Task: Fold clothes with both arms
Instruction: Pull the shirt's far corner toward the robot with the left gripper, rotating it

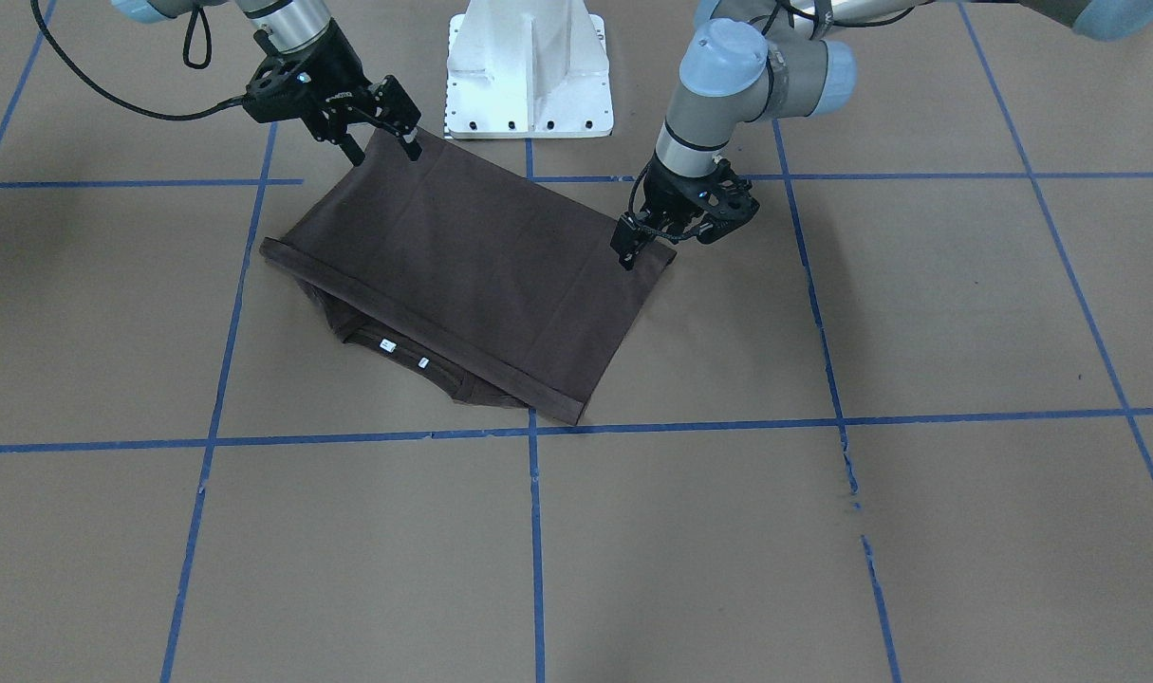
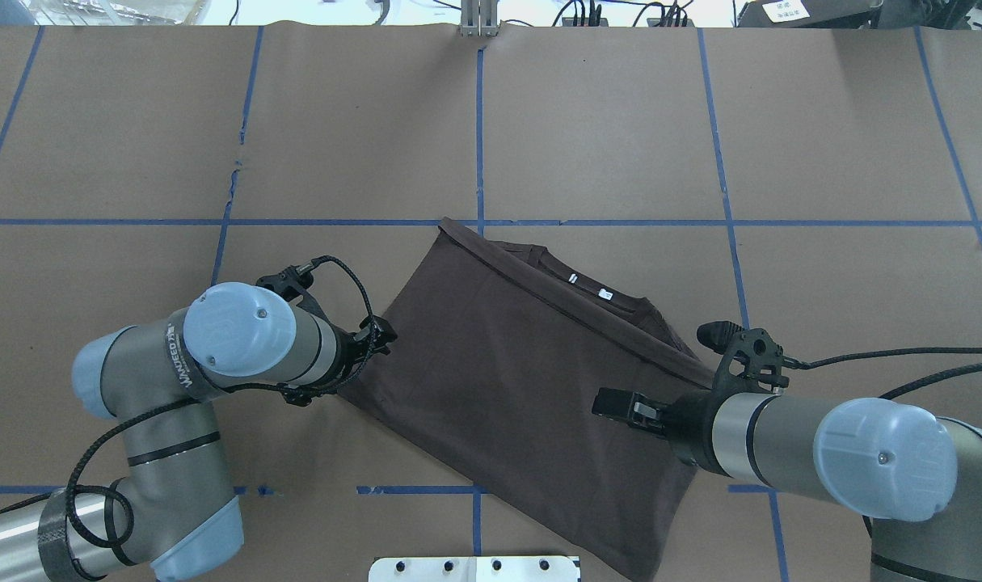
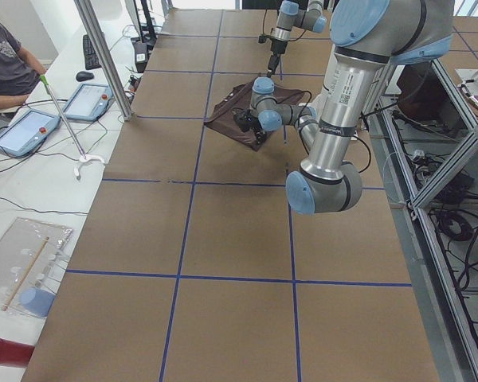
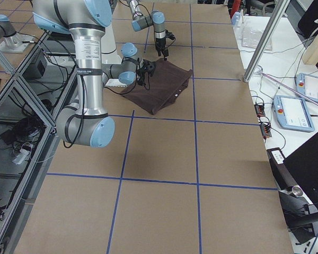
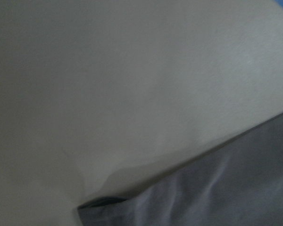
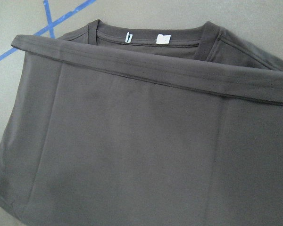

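Just under the wide-open, empty right gripper (image 1: 383,150), a corner of the T-shirt (image 1: 472,275); left gripper (image 1: 625,258) at another, opening unclear.

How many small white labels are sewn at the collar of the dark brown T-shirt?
2. One small white label sits inside the ribbed collar; the second label beside it.

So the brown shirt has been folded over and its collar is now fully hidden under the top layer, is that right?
Not quite. The shirt is folded over, but its collar is not hidden: it shows past the top layer's hem, with two small pale labels in sight. The right wrist view shows it best.
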Robot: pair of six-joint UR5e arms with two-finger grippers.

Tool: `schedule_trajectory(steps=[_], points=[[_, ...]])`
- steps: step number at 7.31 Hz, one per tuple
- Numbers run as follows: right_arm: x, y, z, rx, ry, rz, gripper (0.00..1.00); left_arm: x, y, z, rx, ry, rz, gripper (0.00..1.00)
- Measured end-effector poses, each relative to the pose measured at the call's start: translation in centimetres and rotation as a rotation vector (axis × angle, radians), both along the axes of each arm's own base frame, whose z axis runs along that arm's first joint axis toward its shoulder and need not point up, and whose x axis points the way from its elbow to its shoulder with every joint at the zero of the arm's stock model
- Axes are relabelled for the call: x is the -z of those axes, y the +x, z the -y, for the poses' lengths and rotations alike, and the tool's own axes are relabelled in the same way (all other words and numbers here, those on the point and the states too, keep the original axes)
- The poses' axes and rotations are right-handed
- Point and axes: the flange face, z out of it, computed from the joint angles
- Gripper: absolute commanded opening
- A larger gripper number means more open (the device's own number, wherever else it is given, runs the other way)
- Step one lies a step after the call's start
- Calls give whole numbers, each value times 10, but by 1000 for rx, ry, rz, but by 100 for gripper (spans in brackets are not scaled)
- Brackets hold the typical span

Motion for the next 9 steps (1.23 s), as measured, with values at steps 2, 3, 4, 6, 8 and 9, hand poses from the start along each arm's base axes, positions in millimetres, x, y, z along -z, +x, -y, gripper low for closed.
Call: schedule_trajectory(steps=[2,3,4,6,8,9], points=[[2,-1,3,-11,4,3,100,-6,3,-4,15,-3,21,69],[2,-1,4,-15,5,4,100,-7,3,-4,17,-5,30,60],[2,0,5,-17,5,4,100,-9,4,-5,17,-7,38,45],[3,0,6,-18,5,6,100,-14,4,-5,17,-10,48,0],[5,0,6,-18,6,8,100,-14,2,-2,18,-11,62,0],[5,0,6,-18,5,8,100,-13,0,0,19,-11,74,0]])
